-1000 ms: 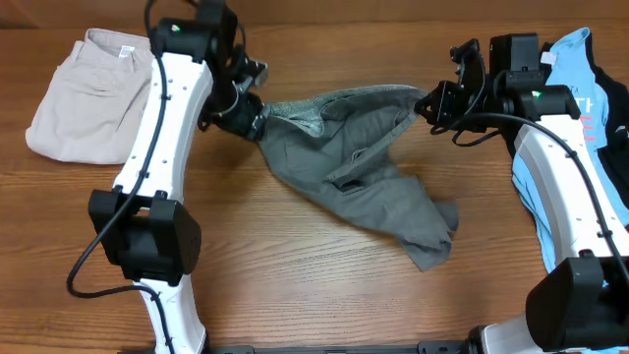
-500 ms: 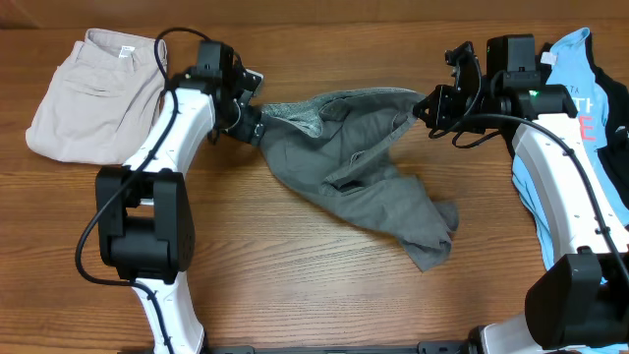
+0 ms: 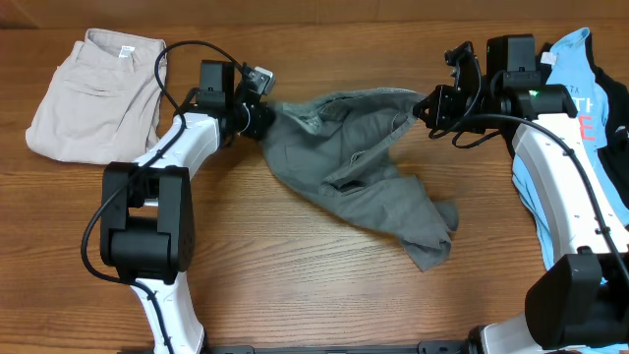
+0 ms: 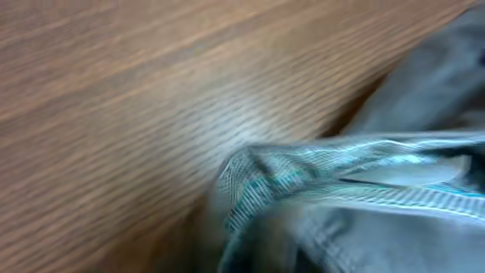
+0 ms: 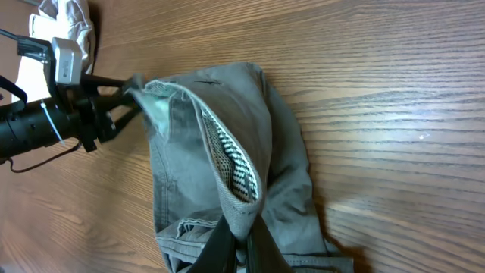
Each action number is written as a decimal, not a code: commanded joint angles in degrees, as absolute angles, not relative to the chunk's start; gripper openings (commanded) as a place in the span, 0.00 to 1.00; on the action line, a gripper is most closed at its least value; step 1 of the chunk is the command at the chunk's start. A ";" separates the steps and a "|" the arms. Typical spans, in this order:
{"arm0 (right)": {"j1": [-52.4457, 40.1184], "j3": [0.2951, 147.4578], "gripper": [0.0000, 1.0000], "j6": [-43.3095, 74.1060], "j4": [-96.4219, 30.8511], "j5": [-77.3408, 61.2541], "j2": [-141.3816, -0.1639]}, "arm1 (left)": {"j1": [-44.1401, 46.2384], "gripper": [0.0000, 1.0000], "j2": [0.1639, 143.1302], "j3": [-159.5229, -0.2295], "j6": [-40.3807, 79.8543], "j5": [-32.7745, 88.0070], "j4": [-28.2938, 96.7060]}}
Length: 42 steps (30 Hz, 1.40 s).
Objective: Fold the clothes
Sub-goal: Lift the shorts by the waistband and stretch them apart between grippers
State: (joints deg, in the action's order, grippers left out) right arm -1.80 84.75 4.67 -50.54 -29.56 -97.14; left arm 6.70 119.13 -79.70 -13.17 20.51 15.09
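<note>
The dark grey shorts [image 3: 364, 167] lie crumpled mid-table, with the waistband raised and stretched between both grippers. My left gripper [image 3: 267, 113] is at the waistband's left corner, and the right wrist view shows its fingers [image 5: 129, 80] closing in on that corner. The left wrist view is blurred and shows the striped waistband lining [image 4: 341, 174] at the lower right. My right gripper [image 3: 425, 106] is shut on the waistband's right end. Its dark fingers [image 5: 227, 243] pinch a fold of grey cloth [image 5: 250, 205]. The shorts' legs trail toward the front.
Folded beige shorts [image 3: 88, 93] lie at the far left. A light blue lettered T-shirt [image 3: 575, 108] lies at the far right, partly under the right arm. Bare wood table [image 3: 295, 285] shows in front of the shorts.
My left arm has lowered and swung toward the back. Its gripper is closing on the waistband's left corner. The right gripper and the rest of the shorts have held still.
</note>
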 commanded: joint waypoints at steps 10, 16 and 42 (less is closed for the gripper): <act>1.89 95.57 0.04 1.89 -56.71 -28.51 -95.26 | 6.02 0.04 108.33 -91.50 -7.31 19.99 28.86; 6.00 111.02 0.04 -1.34 -71.00 -24.51 -94.80 | 6.02 0.04 96.86 -109.08 -9.52 15.99 44.80; 14.87 146.87 0.04 -1.26 -97.03 -19.49 -73.36 | 6.02 0.04 69.95 -127.04 -11.81 4.38 71.99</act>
